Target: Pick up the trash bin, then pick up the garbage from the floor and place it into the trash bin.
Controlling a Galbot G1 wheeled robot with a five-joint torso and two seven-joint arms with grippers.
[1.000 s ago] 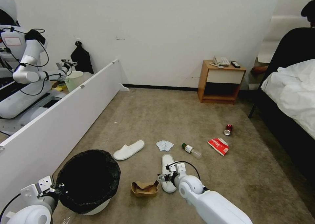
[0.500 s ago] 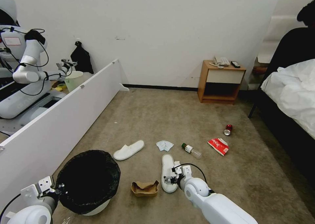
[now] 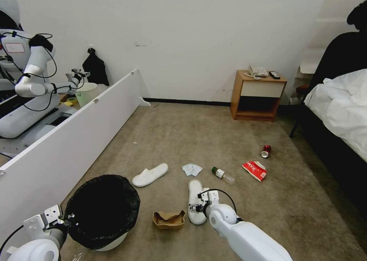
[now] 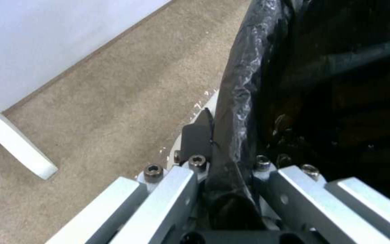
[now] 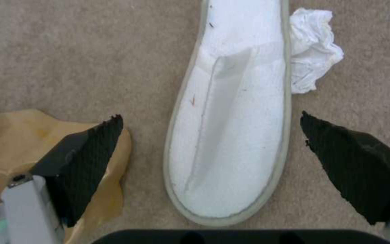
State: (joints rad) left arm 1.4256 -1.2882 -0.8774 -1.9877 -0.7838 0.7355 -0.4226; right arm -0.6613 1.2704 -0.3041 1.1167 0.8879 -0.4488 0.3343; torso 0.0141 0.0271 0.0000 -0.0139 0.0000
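The trash bin (image 3: 101, 211), white with a black bag over its rim, is at the near left, and my left gripper (image 3: 63, 221) is shut on its rim (image 4: 235, 101). My right gripper (image 3: 198, 207) hangs open just over the near white slipper (image 3: 195, 190). In the right wrist view its fingers (image 5: 91, 159) straddle that slipper (image 5: 231, 135) without touching it. Brown cardboard (image 3: 168, 219) lies beside it. Farther off lie a second slipper (image 3: 150, 174), a tissue (image 3: 191, 169), a bottle (image 3: 223, 175), a red packet (image 3: 254, 170) and a red can (image 3: 265, 151).
A long white panel (image 3: 69, 138) walls off the left, with another robot (image 3: 26, 85) and a pale green bin (image 3: 86, 93) behind it. A wooden nightstand (image 3: 258, 96) stands against the far wall and a bed (image 3: 340, 115) is at the right. Bare carpet lies between.
My right gripper has shifted slightly to the right, from the slipper's left edge to over its middle. The bin and the left arm have not moved.
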